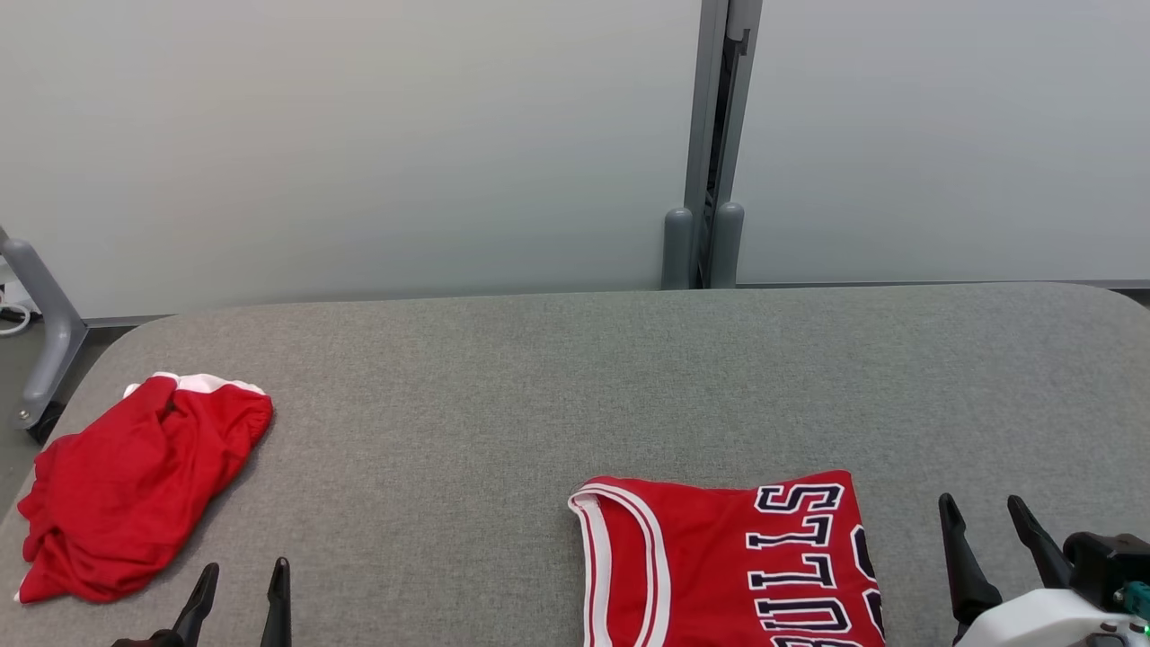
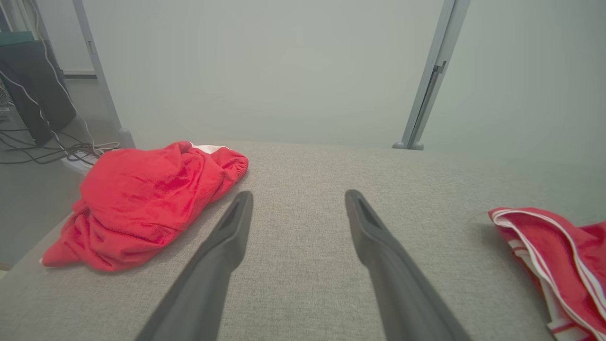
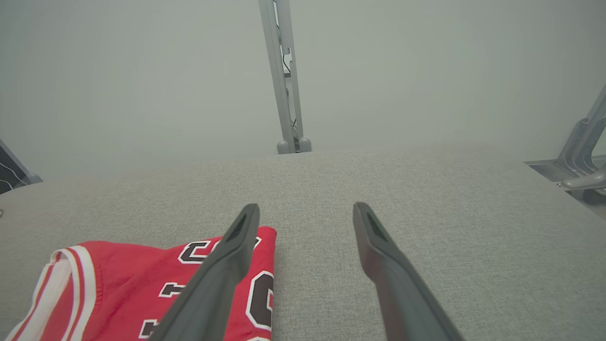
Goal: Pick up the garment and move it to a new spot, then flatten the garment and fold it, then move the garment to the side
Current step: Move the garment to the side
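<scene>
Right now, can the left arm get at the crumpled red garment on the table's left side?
Probably yes. The left pincer stands open and empty, close beside the crumpled red garment, with bare grey table between them.

A red jersey with white-trimmed neckline and dark, white-edged lettering lies folded flat at the near right of the grey fabric tabletop, neck opening toward the left. A second red garment, white showing at its far end, sits crumpled near the left edge, well apart
</scene>
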Motion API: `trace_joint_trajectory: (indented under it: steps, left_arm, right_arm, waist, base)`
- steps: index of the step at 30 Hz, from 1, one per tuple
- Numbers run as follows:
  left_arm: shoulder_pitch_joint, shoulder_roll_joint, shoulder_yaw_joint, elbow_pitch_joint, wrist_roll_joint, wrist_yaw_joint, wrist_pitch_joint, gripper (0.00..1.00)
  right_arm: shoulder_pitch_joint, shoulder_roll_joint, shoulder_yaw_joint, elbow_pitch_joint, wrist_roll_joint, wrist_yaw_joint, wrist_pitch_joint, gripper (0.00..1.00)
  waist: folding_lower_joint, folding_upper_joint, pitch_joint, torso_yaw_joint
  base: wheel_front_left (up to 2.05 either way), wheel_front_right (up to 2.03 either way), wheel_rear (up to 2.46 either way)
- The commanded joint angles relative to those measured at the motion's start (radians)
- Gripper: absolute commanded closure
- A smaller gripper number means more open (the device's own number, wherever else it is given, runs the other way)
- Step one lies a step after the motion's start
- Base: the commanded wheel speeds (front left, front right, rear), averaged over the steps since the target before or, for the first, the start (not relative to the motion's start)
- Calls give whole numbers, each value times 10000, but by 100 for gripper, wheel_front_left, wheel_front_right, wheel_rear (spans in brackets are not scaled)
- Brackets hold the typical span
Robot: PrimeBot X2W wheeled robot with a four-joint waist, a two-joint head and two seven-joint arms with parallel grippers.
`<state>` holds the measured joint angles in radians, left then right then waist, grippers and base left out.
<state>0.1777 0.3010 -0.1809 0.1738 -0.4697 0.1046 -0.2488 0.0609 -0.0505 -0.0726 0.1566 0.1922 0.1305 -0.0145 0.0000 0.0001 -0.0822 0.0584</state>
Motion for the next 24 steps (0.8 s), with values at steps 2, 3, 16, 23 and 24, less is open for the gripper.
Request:
trace_joint_trajectory:
  steps: [2, 3, 16, 23, 24]
  left_arm:
    - [112, -1, 59, 66, 88, 52, -95, 0]
    - [139, -28, 71, 92, 74, 19, -104, 0]
    - [182, -130, 162, 255, -177, -107, -143, 0]
    - [186, -155, 134, 191, -206, -59, -142, 0]
    - [177, -155, 136, 186, -217, -56, -143, 0]
  right_arm:
    - [-91, -42, -54, 190, -39, 8, -80, 0]
    - [-100, -40, -56, 250, -39, 8, -91, 0]
    - [-198, -25, 18, 616, 156, 8, 301, 0]
    - [-210, -32, 136, 686, 276, 8, 360, 0]
    - [-222, -31, 145, 689, 267, 8, 365, 0]
  waist:
    - [0, -1, -32, 40]
    - [0, -1, -42, 50]
    - [0, -1, -12, -26]
    - [0, -1, 69, -61]
    - [0, -1, 77, -57]
  base:
    - [0, 0, 0]
    - [0, 0, 0]
    - [0, 0, 0]
    - [0, 0, 0]
    - [0, 0, 0]
